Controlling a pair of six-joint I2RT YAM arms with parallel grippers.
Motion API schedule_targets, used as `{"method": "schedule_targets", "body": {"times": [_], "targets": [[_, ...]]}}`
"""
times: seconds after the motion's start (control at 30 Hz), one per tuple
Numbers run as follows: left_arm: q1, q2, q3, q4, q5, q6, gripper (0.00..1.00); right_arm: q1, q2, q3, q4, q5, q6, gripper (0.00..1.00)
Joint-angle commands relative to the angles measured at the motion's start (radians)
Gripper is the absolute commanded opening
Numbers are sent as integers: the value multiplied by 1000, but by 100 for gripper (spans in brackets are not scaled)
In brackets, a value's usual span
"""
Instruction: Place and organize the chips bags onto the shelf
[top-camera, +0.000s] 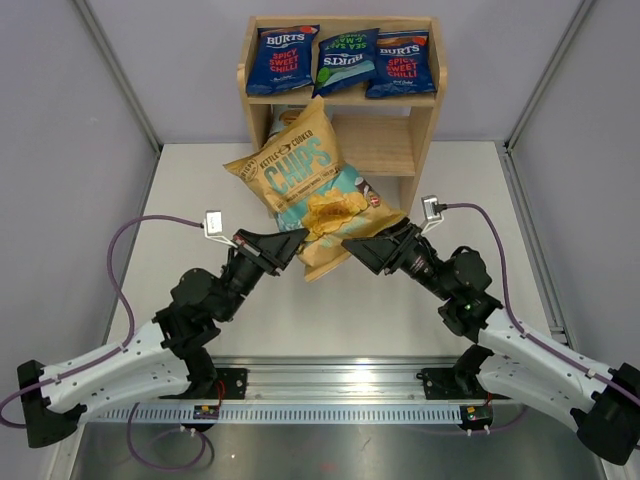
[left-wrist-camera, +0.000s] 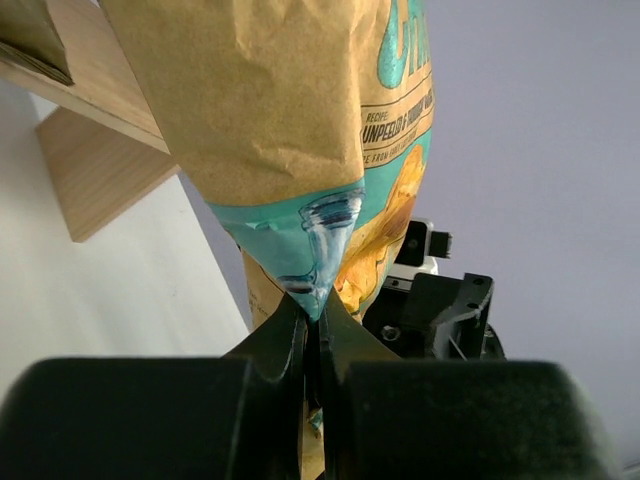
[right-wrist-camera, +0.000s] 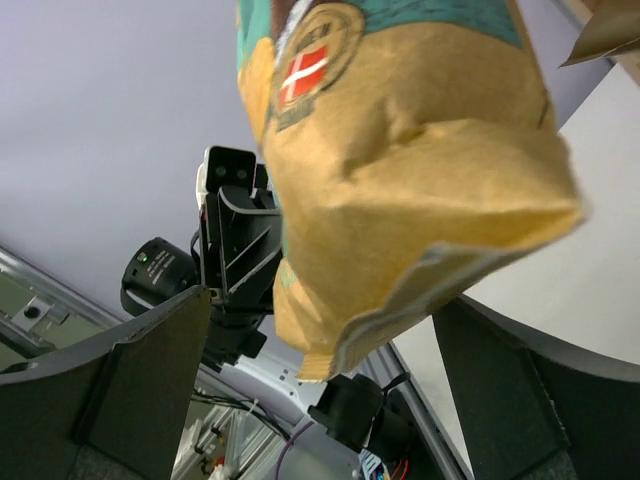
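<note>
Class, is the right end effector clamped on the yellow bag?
No, the right end effector is open, fingers wide apart around the yellow bag.

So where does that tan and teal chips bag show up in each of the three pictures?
Top external: tan and teal chips bag in the centre, before the shelf, corner pinched by the left gripper.
Left wrist: fills the upper middle, rising from that shut gripper.
Right wrist: hangs top centre, within the open right gripper.
Shared landmark: the white table.

A white table (top-camera: 190, 170) stands between pale grey walls (top-camera: 60, 150), with 1 metal rail (top-camera: 335, 385) along its near edge.
</note>
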Motion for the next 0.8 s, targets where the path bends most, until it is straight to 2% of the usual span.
{"method": "schedule_targets", "body": {"times": [0.0, 0.17, 0.23, 0.37, 0.4, 0.47, 0.5, 0.53, 0.57, 0.63, 0.67, 0.77], "targets": [[-1, 14, 18, 175, 64, -64, 0, 13, 5, -16, 93, 124, 3, 100], [-1, 37, 24, 178, 107, -95, 0, 13, 3, -34, 132, 173, 21, 98], [-1, 51, 25, 172, 130, -112, 0, 11, 3, -35, 133, 191, 30, 94], [-1, 64, 34, 128, 141, -116, 0, 11, 0, -41, 149, 182, 35, 76], [-1, 67, 44, 111, 141, -100, 0, 11, -3, -42, 142, 181, 35, 67], [-1, 75, 69, 41, 140, -75, 2, 11, -9, -50, 118, 188, 35, 58], [0, 78, 101, 13, 136, -49, 9, 13, -20, -53, 107, 205, 38, 54], [2, 81, 113, -9, 135, -31, 21, 13, -28, -59, 101, 216, 39, 47], [3, 87, 129, -68, 124, -14, 28, 13, -34, -73, 93, 230, 44, 42], [8, 87, 155, -108, 110, 31, 37, 11, -54, -87, 92, 270, 52, 39], [15, 86, 159, -159, 94, 42, 50, 11, -58, -91, 77, 277, 53, 39], [29, 68, 176, -263, 46, 91, 62, 13, -74, -97, 57, 313, 56, 38]]}}
